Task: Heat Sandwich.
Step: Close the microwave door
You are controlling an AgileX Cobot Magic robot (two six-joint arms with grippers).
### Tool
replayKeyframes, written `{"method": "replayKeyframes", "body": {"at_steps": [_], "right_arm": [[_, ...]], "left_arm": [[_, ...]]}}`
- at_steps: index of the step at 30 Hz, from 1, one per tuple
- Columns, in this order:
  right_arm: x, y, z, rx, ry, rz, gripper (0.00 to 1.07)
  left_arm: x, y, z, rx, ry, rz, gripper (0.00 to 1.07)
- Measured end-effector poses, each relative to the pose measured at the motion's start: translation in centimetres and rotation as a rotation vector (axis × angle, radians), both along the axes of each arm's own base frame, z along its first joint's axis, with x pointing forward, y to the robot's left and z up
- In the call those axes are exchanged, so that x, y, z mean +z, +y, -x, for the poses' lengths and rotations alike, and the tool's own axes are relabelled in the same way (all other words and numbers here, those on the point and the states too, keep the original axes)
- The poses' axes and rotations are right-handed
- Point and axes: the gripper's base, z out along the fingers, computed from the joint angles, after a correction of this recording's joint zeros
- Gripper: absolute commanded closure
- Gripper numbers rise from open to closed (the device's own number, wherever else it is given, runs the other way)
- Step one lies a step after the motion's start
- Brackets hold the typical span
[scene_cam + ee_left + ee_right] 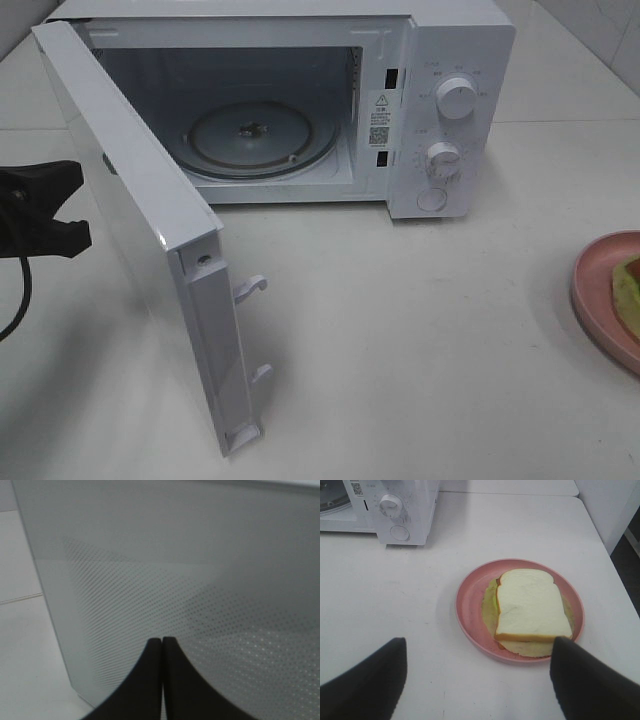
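The sandwich (532, 605), white bread over green and yellowish filling, lies on a round pink plate (470, 600). In the exterior high view only the plate's rim (592, 290) and a sliver of the sandwich (630, 285) show at the right edge. My right gripper (478, 642) hovers just short of the plate, open wide and empty, with one black finger (375, 680) on either side. The white microwave (450, 60) stands with its door (130, 200) swung wide and its glass turntable (260, 135) bare. My left gripper (162, 641) is shut and empty, pointing at the door's dotted outer face.
The open door juts toward the table's front left, and the left arm (40, 210) sits to the left of it. The microwave's knobs (457, 98) face front. Bare white tabletop (420, 340) lies between microwave and plate. A white wall or cabinet (610, 510) stands past the table's edge.
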Motion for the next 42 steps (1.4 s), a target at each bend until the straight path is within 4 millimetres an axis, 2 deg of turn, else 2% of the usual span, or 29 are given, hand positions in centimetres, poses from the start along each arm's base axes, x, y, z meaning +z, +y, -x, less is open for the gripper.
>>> {"method": "replayKeyframes", "body": {"at_steps": [10,23,33,40,42], "right_arm": [[0.0,0.0,0.0,0.0,0.0,0.0,0.31],[0.0,0.0,0.0,-0.001,0.0,-0.001,0.31],[0.0,0.0,0.0,-0.001,0.0,-0.001,0.31],[0.0,0.0,0.0,-0.001,0.0,-0.001,0.31],[0.0,0.0,0.0,-0.001,0.0,-0.001,0.31]], "left_arm": [[-0.2,-1.1,-1.1,-0.054,0.02,0.038,1.06],[-0.3,-5.1,-1.4,-0.155,0.007,0.051,1.06],[-0.4,-8.0,-2.4,-0.181,0.027,0.068,1.06],[0.0,-10.7,-3.3,-0.2,0.029,0.06,1.06],[0.0,-12.0,-3.8,-0.219,0.018,0.066,1.06]]}}
